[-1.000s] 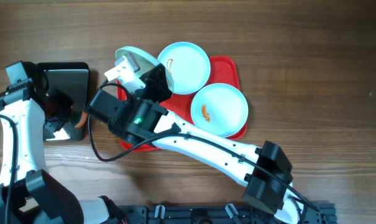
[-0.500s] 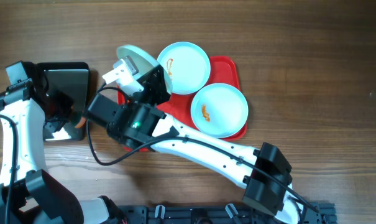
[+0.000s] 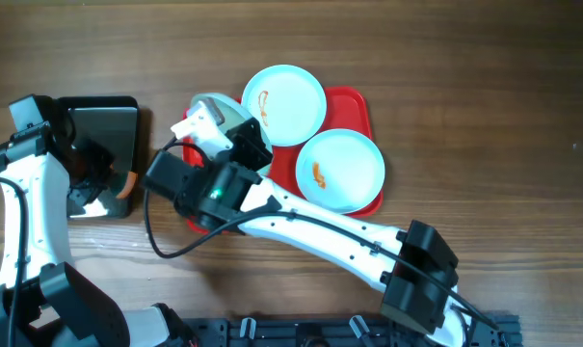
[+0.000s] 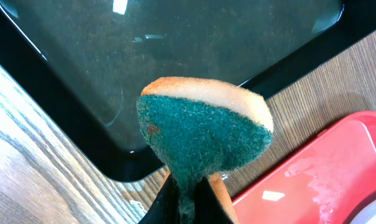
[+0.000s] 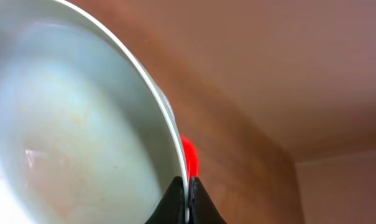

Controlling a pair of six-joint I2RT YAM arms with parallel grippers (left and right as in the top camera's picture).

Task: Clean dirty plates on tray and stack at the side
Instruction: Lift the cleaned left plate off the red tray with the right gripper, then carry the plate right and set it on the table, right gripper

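The red tray (image 3: pixel 366 114) lies mid-table. Two pale plates rest on it: one at the back (image 3: pixel 289 106) and one at the right (image 3: pixel 347 173), each with an orange sauce smear. My right gripper (image 3: pixel 235 130) is shut on the rim of a third plate (image 3: pixel 218 104), held tilted over the tray's left end. In the right wrist view that plate (image 5: pixel 69 137) fills the left side with the jaws (image 5: pixel 188 196) pinching its edge. My left gripper (image 4: pixel 188 205) is shut on a green and orange sponge (image 4: pixel 203 134), held by the black pan's (image 4: pixel 175 56) edge.
The black rectangular pan (image 3: pixel 100 130) sits at the left of the table with the left arm (image 3: pixel 26 193) over it. The right arm (image 3: pixel 320 231) reaches across the front of the tray. A corner of the red tray (image 4: pixel 324 174) shows in the left wrist view.
My right gripper has lowered the held plate a little over the tray's left end. The left arm has stayed put.
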